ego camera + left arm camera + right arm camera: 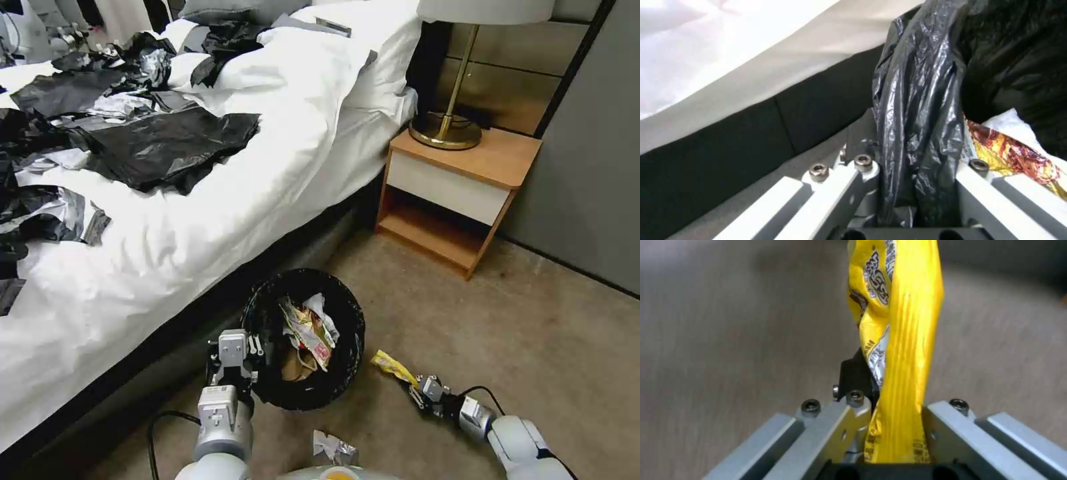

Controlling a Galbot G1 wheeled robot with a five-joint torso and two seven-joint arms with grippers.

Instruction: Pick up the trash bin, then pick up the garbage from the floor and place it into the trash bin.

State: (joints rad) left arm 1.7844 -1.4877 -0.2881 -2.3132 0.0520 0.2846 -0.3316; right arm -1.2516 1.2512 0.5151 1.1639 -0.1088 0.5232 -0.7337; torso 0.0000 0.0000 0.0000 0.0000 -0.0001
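Left gripper [248,360] clamped on bin [347,313] rim, right gripper [419,389] pinching yellow wrapper [393,366] just right of bin; next: lift over opening, release.

Trash bin [347,373]: round, lined with a glossy black bag, held upright off the floor beside the bed; liner rim clamped between the fingers of the left gripper [253,347]. Contents: crumpled wrappers, white tissue and tan paper, heaped inside.

Yellow snack wrapper [395,366]: narrow, creased, printed in dark lettering; pinched at one end by the right gripper [417,389], just right of the bin.

Crumpled silvery wrapper [331,448]: lay on the floor near the bin.
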